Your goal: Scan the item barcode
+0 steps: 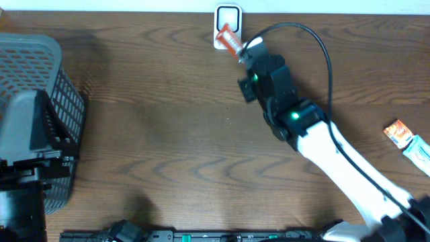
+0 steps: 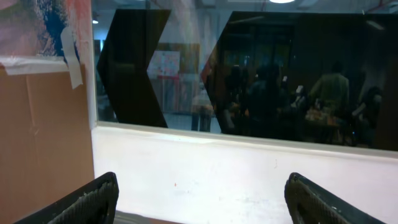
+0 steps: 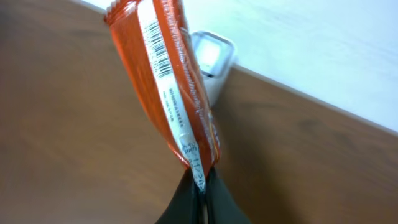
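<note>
So, my right gripper [image 3: 200, 186] is pinched shut on the packet [image 3: 165, 81] by its end, leaving the barcode [image 3: 155, 46] bare, right at the scanner [image 3: 211, 59]; left gripper [image 2: 202, 205] idles open, empty.

Packet [image 1: 230, 42] at scanner [image 1: 228, 15] (basket [image 1: 40, 60] far left)
</note>
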{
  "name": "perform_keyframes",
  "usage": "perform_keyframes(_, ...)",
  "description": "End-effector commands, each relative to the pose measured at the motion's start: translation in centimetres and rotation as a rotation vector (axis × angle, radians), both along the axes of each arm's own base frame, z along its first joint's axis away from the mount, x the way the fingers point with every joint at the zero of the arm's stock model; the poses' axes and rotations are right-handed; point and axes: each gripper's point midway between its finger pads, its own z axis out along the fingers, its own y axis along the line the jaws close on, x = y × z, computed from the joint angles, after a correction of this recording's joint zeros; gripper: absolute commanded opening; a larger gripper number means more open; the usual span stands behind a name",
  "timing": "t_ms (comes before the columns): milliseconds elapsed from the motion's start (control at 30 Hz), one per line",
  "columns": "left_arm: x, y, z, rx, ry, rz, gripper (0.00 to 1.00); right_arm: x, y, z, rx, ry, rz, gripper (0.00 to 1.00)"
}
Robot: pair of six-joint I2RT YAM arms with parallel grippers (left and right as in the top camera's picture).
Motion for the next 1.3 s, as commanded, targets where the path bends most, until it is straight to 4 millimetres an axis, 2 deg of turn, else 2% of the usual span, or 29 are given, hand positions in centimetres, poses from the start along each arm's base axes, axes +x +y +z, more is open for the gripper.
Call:
perform_keyframes(0,-0.2,0.1,0.0,-0.01,-0.006,-0.004,0.86,4.8,-5.5,-0.9,-0.222,-0.107,-0.249,0.01)
perform_keyframes(133,-0.1,0.0,0.0,-0.01,-0.004,-0.005,0.86,8.6,-7.0,-1.5,-0.412,-0.205,-0.335,0.01)
perform_keyframes(167,-0.1,0.0,-0.1,-0.008,-0.002,-0.004,0.86,10.1,-7.0,-1.5,-0.491,-0.244,-0.342,0.01)
perform_keyframes(333,-0.1,0.0,-0.3,-0.003,0.007,-0.005,0.86,14.8,-5.8,-1.7,-0.704,-0.327,-0.334,0.01)
perform_keyframes(433,-0.1,0.0,-0.3,-0.003,0.007,-0.005,0.86,17.2,-4.8,-2.0,-0.765,-0.341,-0.342,0.01)
perform_keyframes(500,-0.1,0.0,-0.3,-0.003,0.007,-0.004,0.86,17.8,-5.0,-2.2,-0.735,-0.335,-0.41,0.01)
perform_keyframes(567,-0.1,0.0,-0.3,-0.002,0.008,-0.004,0.86,17.6,-5.6,-3.1,-0.655,-0.313,-0.489,0.01)
perform_keyframes(600,-0.1,0.0,-0.3,-0.002,0.008,-0.004,0.86,17.4,-5.8,-4.2,-0.613,-0.28,-0.506,0.04)
perform_keyframes(633,-0.1,0.0,-0.3,-0.003,0.007,-0.004,0.86,17.1,-6.0,-5.1,-0.572,-0.249,-0.519,0.11)
perform_keyframes(667,-0.1,0.0,-0.3,-0.002,0.008,-0.005,0.86,16.7,-6.2,-6.4,-0.518,-0.2,-0.523,0.24)
perform_keyframes(733,-0.1,0.0,-0.3,-0.002,0.008,-0.004,0.86,15.8,-5.8,-9.9,-0.419,-0.059,-0.456,0.59)
perform_keyframes(767,-0.1,0.0,-0.3,-0.002,0.008,-0.005,0.86,15.2,-5.5,-11.6,-0.359,0.023,-0.414,0.71)
perform_keyframes(800,-0.1,0.0,-0.3,-0.002,0.008,-0.004,0.86,14.5,-5.0,-13.4,-0.274,0.119,-0.371,0.78)
perform_keyframes(833,-0.1,0.0,-0.3,-0.002,0.008,-0.004,0.86,13.7,-4.7,-15.4,-0.134,0.241,-0.346,0.89)
perform_keyframes(867,-0.1,0.0,-0.3,-0.002,0.008,-0.005,0.86,13.3,-4.8,-16.3,-0.039,0.303,-0.356,0.95)
perform_keyframes(933,-0.1,0.0,-0.3,-0.003,0.008,-0.004,0.86,12.8,-5.4,-17.5,0.127,0.399,-0.4,0.98)
perform_keyframes(1000,-0.1,0.0,-0.3,-0.002,0.008,-0.004,0.86,12.6,-6.2,-18.0,0.211,0.456,-0.431,0.98)
perform_keyframes(1167,-0.1,0.0,-0.3,-0.002,0.008,-0.004,0.86,11.8,-8.9,-18.9,0.259,0.512,-0.541,0.99)
perform_keyframes(1267,-0.1,0.0,-0.4,-0.001,0.01,-0.004,0.86,10.3,-9.8,-20.6,0.283,0.586,-0.631,0.99)
